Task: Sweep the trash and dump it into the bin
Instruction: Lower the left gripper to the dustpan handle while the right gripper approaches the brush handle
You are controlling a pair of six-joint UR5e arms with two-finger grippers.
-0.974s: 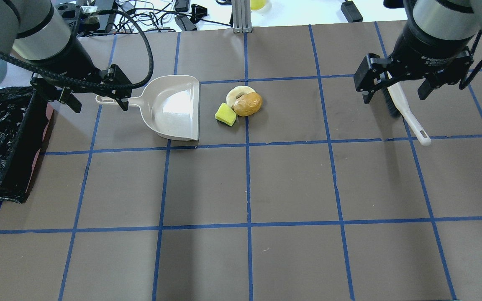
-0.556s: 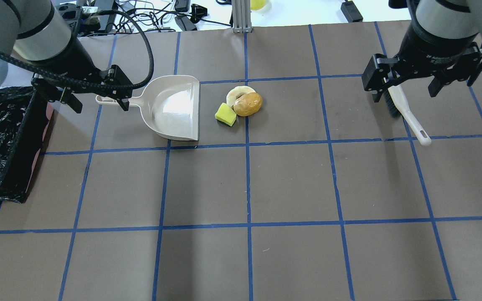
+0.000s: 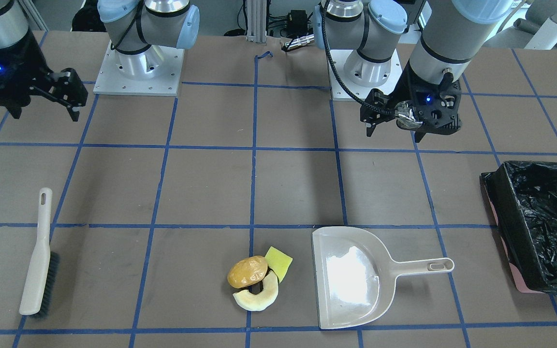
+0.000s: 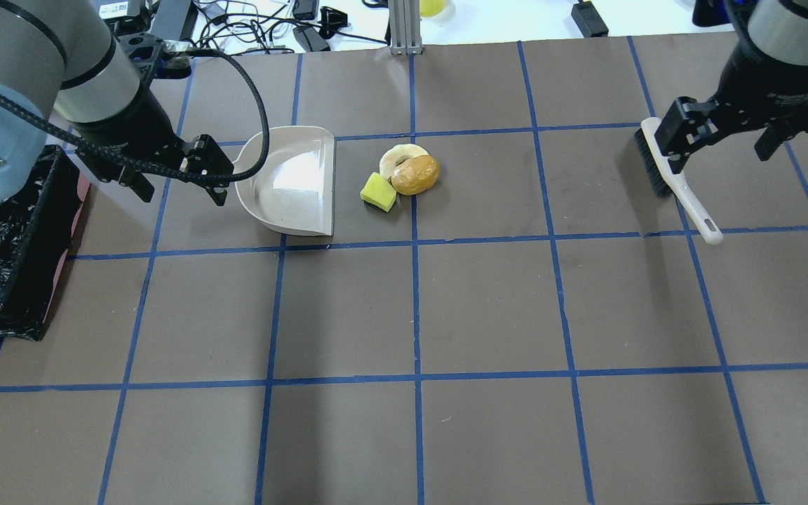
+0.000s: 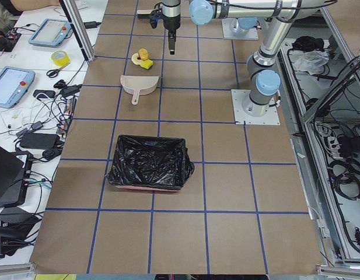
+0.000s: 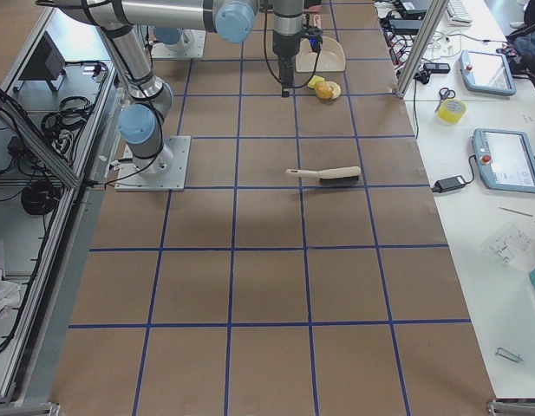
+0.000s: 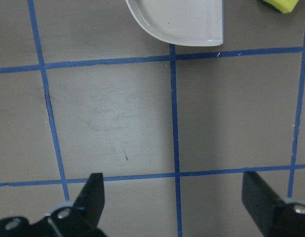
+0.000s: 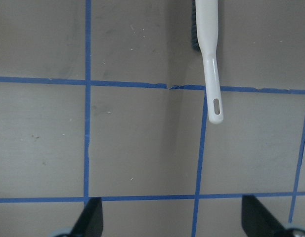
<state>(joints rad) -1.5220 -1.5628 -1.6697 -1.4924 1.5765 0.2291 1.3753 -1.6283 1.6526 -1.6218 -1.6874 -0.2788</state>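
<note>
Three pcs of trash lie bunched across a grid line mid-table: golden-brown lump (image 4: 415, 174), yellow-green square (image 4: 379, 192), cream crescent (image 4: 400, 151), each touching a neighbour. None is in the bin (image 3: 535, 166), which sits well apart at the table end on the robot's left. Dustpan (image 4: 292, 182) lies flat just beside the pile, open edge facing it w/ a narrow gap. Brush (image 4: 670, 175) lies flat, well apart on the opposite side.

Step in hand: tool pickup, pre-grasp stage. Sweeping is not yet begun. Left gripper (image 4: 182, 196) hangs above the table near the dustpan's handle end, jaws spread, nothing between them. Right gripper (image 4: 719, 153) hangs above the brush area, jaws likewise spread and empty. Its wrist view shows the brush handle ahead of the fingers, not between them.

Next move req. (judgement): each gripper lines its jaws across its tool's handle, descends, then closes. Both handles are thin and lie low on the table, so margin is small. Misalignment could push a tool aside instead of gripping it.

Change vs. earlier overhead frames: left gripper has sunk slightly and now hides the dustpan handle. Right gripper has drawn toward the far-right corner, uncovering the brush head. Trash, dustpan and brush pos. are unchanged.
</note>
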